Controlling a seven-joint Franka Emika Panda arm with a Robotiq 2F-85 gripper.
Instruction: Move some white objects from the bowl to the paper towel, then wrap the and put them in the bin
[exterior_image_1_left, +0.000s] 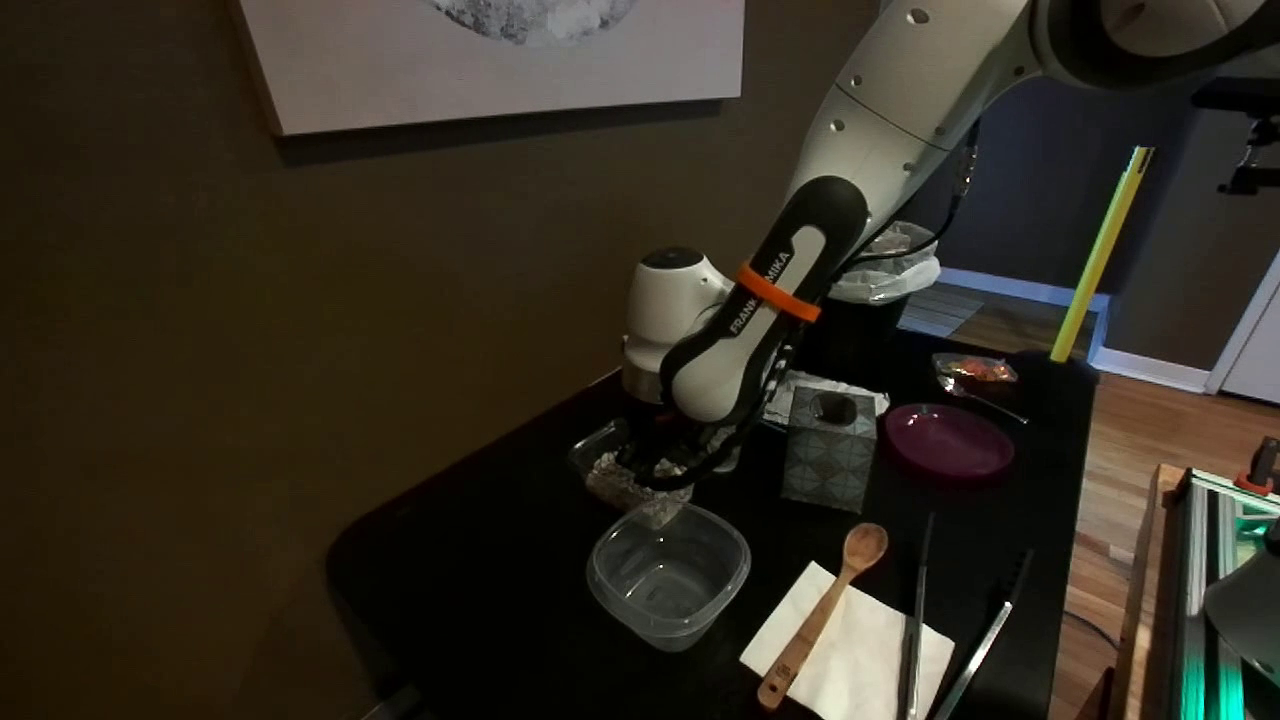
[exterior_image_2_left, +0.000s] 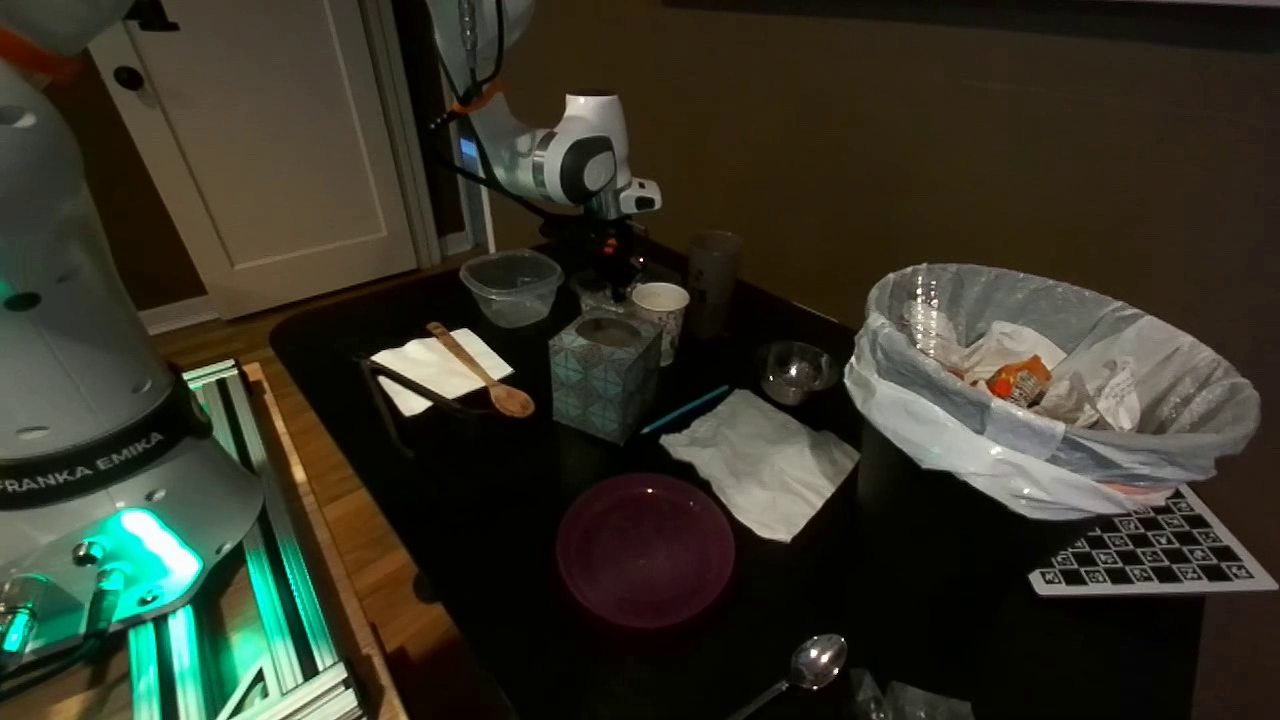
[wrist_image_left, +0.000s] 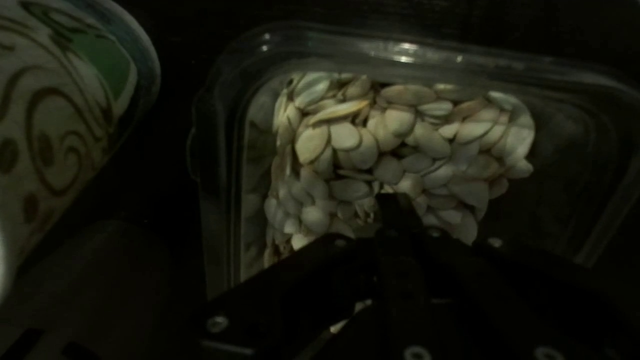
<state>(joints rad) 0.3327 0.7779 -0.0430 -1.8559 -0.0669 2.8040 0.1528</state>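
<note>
While closed gripper (wrist_image_left: 395, 201) points at white seeds (wrist_image_left: 345, 137) | tub rim (wrist_image_left: 406, 51) rings them | gap before patterned cup (wrist_image_left: 60, 110)

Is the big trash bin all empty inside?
No, something orange, maybe a wrapper, lies among crumpled paper in the bin.

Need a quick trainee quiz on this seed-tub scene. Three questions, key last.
1. True or false: the brown wooden spoon lies partly on the flat white napkin.
2. At the clear plastic tub of pale oval seeds, the black fingers are: (a) spread wide; (b) closed together.
3. Fill in: the wrinkled white paper towel lies between the round maroon plate and the dark round plastic-lined ____.

Key: 1. true; 2. b; 3. bin.
</note>
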